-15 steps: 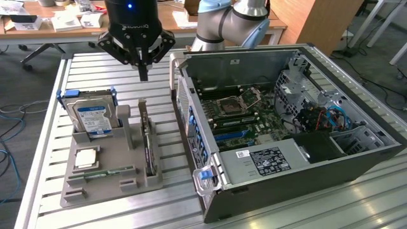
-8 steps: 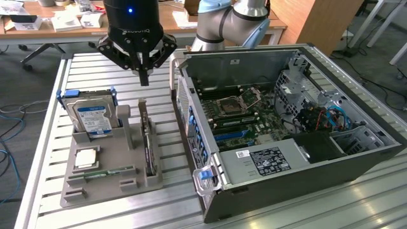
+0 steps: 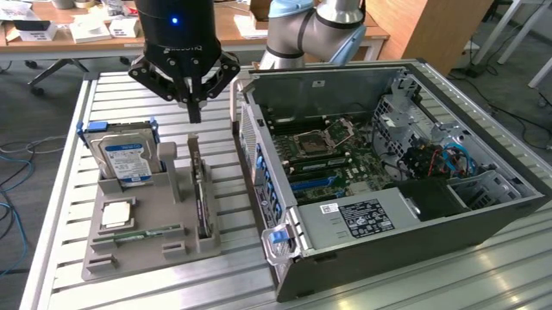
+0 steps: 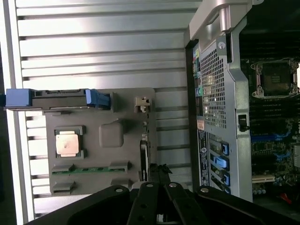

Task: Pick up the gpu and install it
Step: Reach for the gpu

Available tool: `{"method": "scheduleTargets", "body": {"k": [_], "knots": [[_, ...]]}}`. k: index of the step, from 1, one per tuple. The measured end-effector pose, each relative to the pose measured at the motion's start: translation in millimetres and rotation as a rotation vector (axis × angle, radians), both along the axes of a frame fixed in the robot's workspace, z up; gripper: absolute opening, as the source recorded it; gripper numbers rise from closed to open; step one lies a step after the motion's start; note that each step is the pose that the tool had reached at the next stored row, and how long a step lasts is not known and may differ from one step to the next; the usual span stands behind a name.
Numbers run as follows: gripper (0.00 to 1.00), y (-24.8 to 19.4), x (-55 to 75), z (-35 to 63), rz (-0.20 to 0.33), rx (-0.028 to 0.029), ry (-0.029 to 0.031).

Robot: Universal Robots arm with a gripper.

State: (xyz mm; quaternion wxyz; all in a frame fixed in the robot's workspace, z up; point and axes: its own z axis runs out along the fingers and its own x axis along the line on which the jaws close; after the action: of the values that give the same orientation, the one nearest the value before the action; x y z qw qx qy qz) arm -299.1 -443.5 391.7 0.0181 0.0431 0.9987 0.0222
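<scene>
The black pincer hangs with its fingers pressed together on nothing, tapering to one narrow tip. Just below it and not touching it, the gpu stands on edge in a matte grey moulded holder. The exterior view gives the card's tall flat side. In the wrist view the gpu is a thin top edge, probably dark board. Beside the pincer sits an open steel computer case on the ribbed aluminium counter.

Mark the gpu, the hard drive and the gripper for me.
gpu [image 3: 201, 203], exterior view, dark edge of the upright card.
hard drive [image 3: 126, 163], exterior view, its blue-white label.
gripper [image 3: 195, 117], exterior view, tips of the closed fingers.
</scene>
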Motion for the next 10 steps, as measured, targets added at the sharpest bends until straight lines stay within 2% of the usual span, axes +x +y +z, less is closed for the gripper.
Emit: {"method": "scheduleTargets", "body": {"k": [5, 10], "knots": [[0.11, -7.9, -1.6, 0.0, 0.000, -0.0001, 0.0000], [0.11, -11.2, -2.1, 0.0, 0.000, 0.0000, 0.0001]]}}
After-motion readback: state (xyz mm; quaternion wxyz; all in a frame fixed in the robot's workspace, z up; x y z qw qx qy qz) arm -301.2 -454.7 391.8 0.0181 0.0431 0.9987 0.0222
